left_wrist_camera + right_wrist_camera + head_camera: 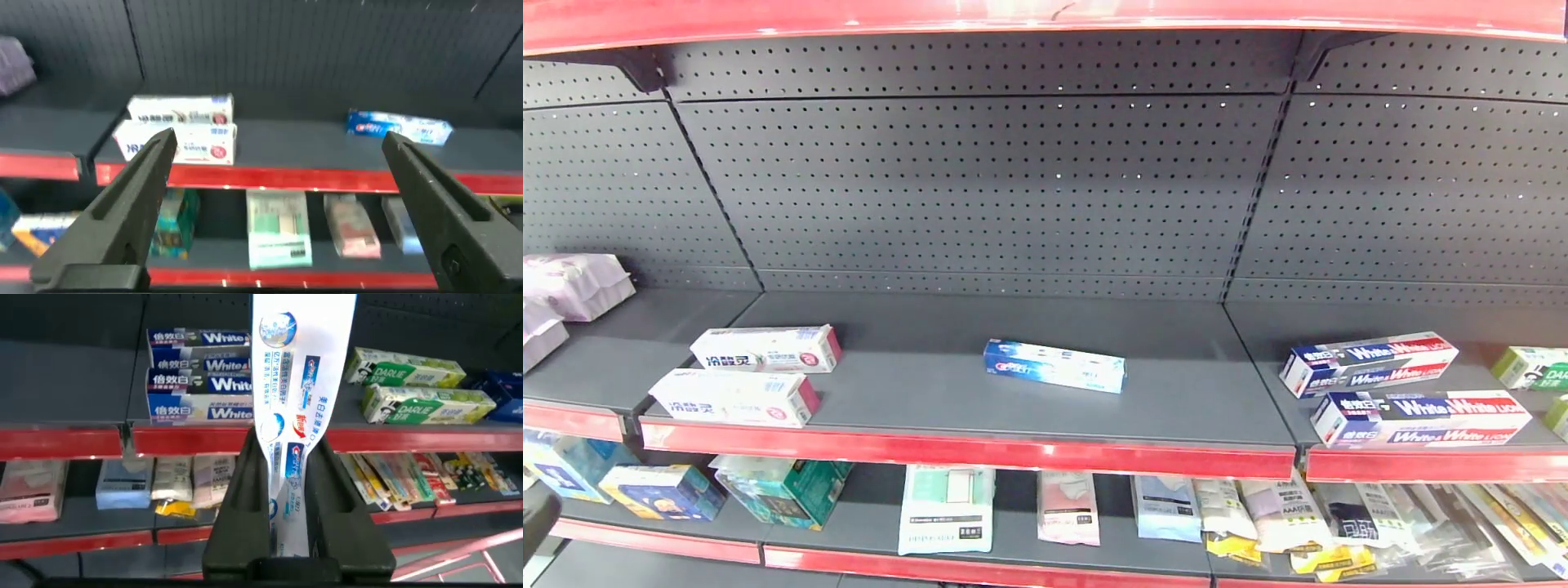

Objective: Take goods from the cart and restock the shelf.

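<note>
- The right tool (288,449) was shut narrow on a white-and-blue toothpaste box (302,359) with blue and red print. The box stood up out of the tool, in front of the shelf (65,441).
- The left tool (278,137) hung wide apart and held nothing.
- The red front edge (964,449) of the shelf ran across, and packets (947,506) lay on the lower board under it.
- Two white boxes (765,349) lay at the left of the middle bay and a blue box (1054,366) near its centre. The board was bare between them and behind them.
- Two blue-and-red boxes (1368,363) lay in the right bay.
- The perforated back panel (980,188) closed the rear.
</note>
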Motion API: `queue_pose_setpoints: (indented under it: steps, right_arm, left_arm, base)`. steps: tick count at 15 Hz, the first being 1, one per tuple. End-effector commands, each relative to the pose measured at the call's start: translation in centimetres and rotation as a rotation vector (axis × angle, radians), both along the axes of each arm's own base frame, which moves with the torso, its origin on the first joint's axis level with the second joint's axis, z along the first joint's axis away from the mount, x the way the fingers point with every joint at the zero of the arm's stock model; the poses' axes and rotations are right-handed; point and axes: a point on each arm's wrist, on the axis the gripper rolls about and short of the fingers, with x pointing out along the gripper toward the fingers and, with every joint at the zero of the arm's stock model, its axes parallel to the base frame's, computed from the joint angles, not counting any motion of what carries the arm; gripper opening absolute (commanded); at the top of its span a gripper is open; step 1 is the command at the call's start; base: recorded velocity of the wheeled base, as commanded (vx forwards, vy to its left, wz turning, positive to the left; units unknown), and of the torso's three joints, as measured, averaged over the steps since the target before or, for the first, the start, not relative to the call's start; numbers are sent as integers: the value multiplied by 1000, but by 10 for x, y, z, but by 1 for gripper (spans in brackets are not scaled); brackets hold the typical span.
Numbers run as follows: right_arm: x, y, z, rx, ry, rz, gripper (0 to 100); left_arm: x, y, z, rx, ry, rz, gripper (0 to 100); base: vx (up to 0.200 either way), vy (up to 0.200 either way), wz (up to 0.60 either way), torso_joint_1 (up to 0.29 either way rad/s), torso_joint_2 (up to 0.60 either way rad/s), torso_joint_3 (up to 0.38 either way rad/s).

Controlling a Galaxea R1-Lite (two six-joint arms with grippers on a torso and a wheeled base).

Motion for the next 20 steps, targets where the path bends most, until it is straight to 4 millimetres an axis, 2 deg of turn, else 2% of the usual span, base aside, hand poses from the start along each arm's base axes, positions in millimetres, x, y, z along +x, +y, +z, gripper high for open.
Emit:
queue_pose_setpoints:
  steps: [1, 2, 4, 7, 9, 11, 12, 15, 18, 19, 20]
  right_arm:
    - [2, 0, 3, 1, -1, 3, 0]
    - [3, 0, 1, 7, 11, 16, 0]
    - [2, 1, -7, 17, 37, 45, 0]
    - [7, 0, -9, 12, 72, 59, 0]
    - [11, 1, -6, -17, 86, 85, 0]
    - [14, 1, -4, -22, 90, 83, 0]
    - [12, 1, -4, -47, 93, 84, 0]
    - [5, 1, -7, -71, 75, 67, 0]
    - [0, 1, -15, -75, 81, 51, 0]
    - [-1, 1, -15, -76, 81, 51, 0]
    - [-2, 2, -17, -82, 83, 51, 0]
  left_arm:
    - [111, -9, 6, 89, 275, -22, 100]
    - [142, -9, -3, 184, 318, -144, 100]
    - [174, -7, -19, 384, 367, -330, 100]
    - [224, -12, -40, 475, 384, -561, 100]
    - [264, -15, -61, 523, 366, -713, 100]
    - [291, -17, -71, 583, 342, -775, 100]
    - [310, -27, -75, 638, 319, -843, 100]
    - [340, -50, -75, 651, 315, -949, 100]
    - [371, -61, -80, 714, 261, -998, 100]
    - [372, -62, -81, 719, 261, -1008, 100]
    - [372, -74, -84, 703, 275, -1073, 100]
  base:
    - [0, 0, 0, 0, 0, 0]
    - [0, 0, 0, 0, 0, 0]
    - [0, 0, 0, 0, 0, 0]
    - [0, 0, 0, 0, 0, 0]
    - [0, 0, 0, 0, 0, 0]
    - [0, 0, 0, 0, 0, 0]
    - [0, 0, 0, 0, 0, 0]
    - [0, 0, 0, 0, 0, 0]
    - [0, 0, 0, 0, 0, 0]
    - [0, 0, 0, 0, 0, 0]
    - [0, 0, 0, 0, 0, 0]
